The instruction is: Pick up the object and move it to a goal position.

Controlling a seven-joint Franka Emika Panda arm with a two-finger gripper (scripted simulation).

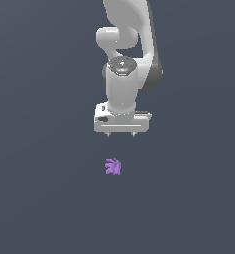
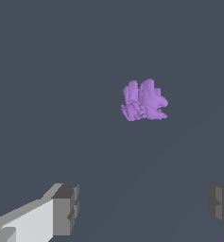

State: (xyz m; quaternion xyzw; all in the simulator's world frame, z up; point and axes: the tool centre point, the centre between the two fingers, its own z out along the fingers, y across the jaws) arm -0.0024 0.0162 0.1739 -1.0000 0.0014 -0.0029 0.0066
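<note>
The object (image 1: 113, 166) is a small bright purple lumpy cluster of knobs and prongs, lying on the dark grey floor. It also shows in the wrist view (image 2: 143, 100). My white gripper (image 1: 121, 134) hangs above the floor, beyond the object in the exterior view and apart from it. Its jaws stand wide open and empty. In the wrist view the gripper (image 2: 144, 208) shows two grey fingertips (image 2: 66, 209) far apart, with the object lying outside the gap between them.
The dark grey floor (image 1: 39, 198) spreads flat in every direction. The white arm (image 1: 129, 44) rises behind the gripper toward the top of the exterior view.
</note>
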